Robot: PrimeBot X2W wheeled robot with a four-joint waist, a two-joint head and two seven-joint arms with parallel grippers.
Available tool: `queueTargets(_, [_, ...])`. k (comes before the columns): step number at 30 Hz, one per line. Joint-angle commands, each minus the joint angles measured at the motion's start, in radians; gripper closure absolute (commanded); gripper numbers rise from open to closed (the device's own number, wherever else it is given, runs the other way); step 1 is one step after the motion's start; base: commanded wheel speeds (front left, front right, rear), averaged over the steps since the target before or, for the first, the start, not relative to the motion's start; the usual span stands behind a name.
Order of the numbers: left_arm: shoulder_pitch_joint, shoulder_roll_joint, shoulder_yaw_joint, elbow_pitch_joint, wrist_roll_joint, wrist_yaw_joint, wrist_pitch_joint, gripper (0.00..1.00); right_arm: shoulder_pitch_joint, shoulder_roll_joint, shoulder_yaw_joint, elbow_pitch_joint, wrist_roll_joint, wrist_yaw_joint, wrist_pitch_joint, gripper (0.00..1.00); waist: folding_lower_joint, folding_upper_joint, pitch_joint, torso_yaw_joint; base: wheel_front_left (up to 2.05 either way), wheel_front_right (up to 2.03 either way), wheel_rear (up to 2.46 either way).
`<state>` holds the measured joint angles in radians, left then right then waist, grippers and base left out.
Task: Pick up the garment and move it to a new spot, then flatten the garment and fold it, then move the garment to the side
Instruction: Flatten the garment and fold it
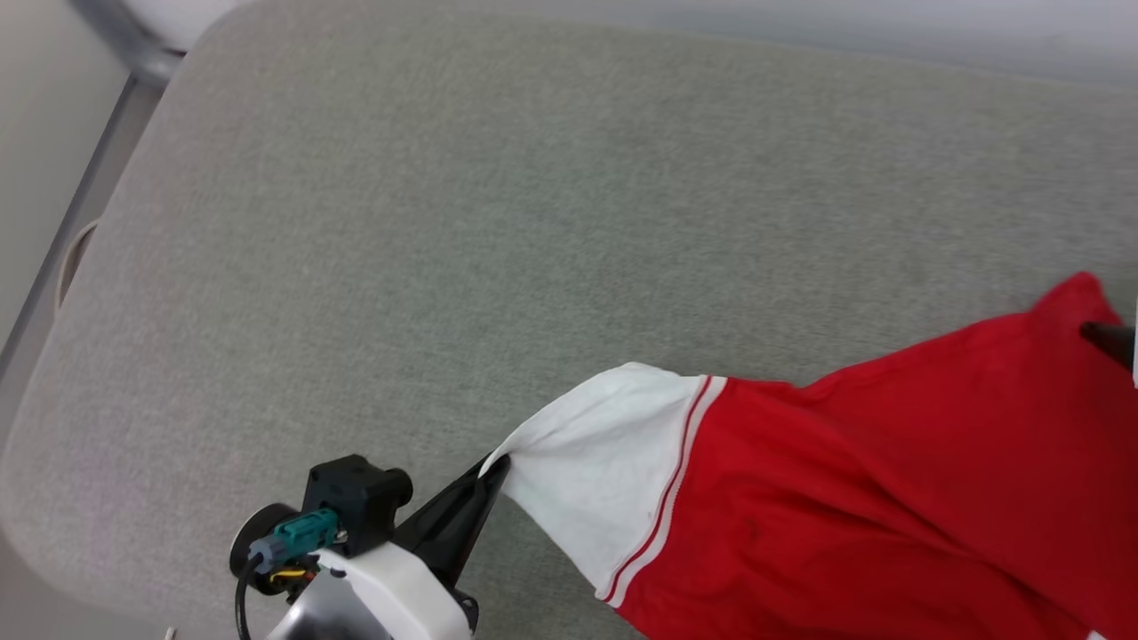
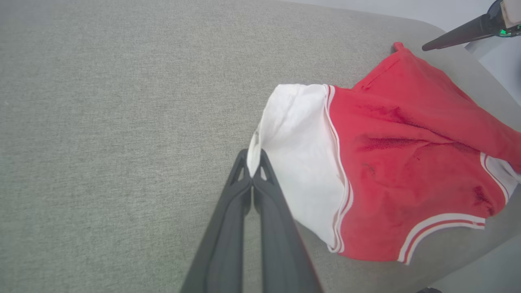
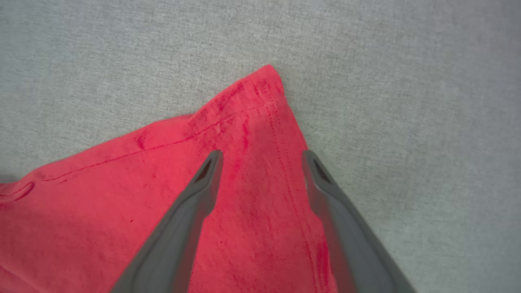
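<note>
The left gripper pinches the garment's sleeve; right gripper spread, seemingly above it.

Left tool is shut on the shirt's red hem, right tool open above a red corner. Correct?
No: the left tool is shut on the white sleeve of the shirt, not its red hem, as the left wrist view shows. The rest holds.
</note>
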<state>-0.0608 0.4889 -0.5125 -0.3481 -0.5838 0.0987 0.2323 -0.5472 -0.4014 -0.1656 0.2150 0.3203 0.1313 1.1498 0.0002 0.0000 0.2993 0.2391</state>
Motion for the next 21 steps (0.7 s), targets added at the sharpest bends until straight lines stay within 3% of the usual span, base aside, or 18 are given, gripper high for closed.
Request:
queueTargets(1, [-0.025,-0.013,-0.004,0.005,0.008,-0.007,-0.01,1.0,-0.024,0.0,-0.006,0.032,-0.017,-0.001,-0.012,0.0,-0.0002,0.0,0.047,0.048,0.0,0.0,0.0])
queueTargets(16, [-0.07,-0.042,-0.025,0.05,0.004,-0.032,-0.038,1.0,-0.044,-0.002,0.046,0.223,-0.062,-0.001,-0.075,0.0,-0.0002,0.0,0.086,0.094,0.0,0.0,0.0])
queueTargets(17, [-0.071,-0.041,-0.025,0.052,0.003,-0.033,-0.038,1.0,-0.045,0.002,0.05,0.231,-0.057,-0.001,-0.087,0.65,-0.0002,0.0,0.087,0.095,0.0,0.0,0.0])
queueTargets(18, [-0.072,-0.041,-0.025,0.054,0.003,-0.033,-0.039,1.0,-0.048,0.004,0.056,0.234,-0.051,-0.001,-0.1,1.0,-0.0002,0.0,0.087,0.095,0.0,0.0,0.0])
queueTargets(21, [-0.073,-0.042,-0.026,0.062,0.002,-0.034,-0.041,1.0,-0.061,0.001,0.072,0.244,-0.041,-0.001,-0.16,1.0,-0.0002,0.0,0.082,0.092,0.0,0.0,0.0])
